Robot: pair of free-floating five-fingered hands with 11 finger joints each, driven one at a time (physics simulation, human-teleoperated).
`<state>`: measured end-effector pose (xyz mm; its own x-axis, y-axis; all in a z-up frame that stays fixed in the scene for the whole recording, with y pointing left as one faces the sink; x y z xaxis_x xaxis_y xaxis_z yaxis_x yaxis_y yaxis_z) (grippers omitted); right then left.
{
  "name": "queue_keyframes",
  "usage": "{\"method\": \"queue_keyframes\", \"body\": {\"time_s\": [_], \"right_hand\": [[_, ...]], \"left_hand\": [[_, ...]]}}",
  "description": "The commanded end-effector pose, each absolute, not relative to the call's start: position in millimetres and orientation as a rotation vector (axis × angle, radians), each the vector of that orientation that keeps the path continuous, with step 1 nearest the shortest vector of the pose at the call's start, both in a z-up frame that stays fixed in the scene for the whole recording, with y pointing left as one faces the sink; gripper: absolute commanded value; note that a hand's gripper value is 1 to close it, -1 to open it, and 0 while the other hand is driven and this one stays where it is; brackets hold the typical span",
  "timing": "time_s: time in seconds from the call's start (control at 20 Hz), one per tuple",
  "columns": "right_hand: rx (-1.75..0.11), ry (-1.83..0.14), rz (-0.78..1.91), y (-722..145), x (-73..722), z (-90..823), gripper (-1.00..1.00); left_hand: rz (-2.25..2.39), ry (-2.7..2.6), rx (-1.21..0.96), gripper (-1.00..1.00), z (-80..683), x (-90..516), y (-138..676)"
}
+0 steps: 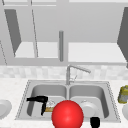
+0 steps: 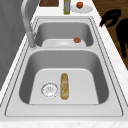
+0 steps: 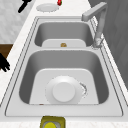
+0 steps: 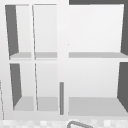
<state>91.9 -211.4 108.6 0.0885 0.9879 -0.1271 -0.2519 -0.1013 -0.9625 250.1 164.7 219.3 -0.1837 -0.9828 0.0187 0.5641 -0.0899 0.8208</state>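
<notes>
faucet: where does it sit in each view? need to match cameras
Front view: faucet at centre, behind the divider between the basins, spout pointing right.
Left side view: upper left.
Right side view: upper right.
Upper view: spout at the bottom edge.
Shared landmark: white plate in the right basin.

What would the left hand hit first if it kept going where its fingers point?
Probably nothing. The left hand points toward the picture's left, in line with the white plate, yet seems to float in front of it; depth is unclear.
</notes>
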Motion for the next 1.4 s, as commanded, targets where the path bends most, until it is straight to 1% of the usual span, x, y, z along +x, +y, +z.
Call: {"method": "queue_keyframes", "body": {"time_s": [0.0, 0.45, 1.35], "right_hand": [[-1.152, -0.892, 1.322, -211.4, 91.9, 108.6, 0.00], [-1.152, -0.892, 1.322, -211.4, 91.9, 108.6, 0.00], [-1.152, -0.892, 1.322, -211.4, 91.9, 108.6, 0.00]], "left_hand": [[-1.701, -0.921, 0.655, -1.00, 211.6, 250.1, 164.7], [-1.747, -0.982, 0.597, -1.00, 194.6, 250.4, 165.2], [-1.828, -1.082, 0.477, -1.00, 183.5, 251.1, 166.1]]}}
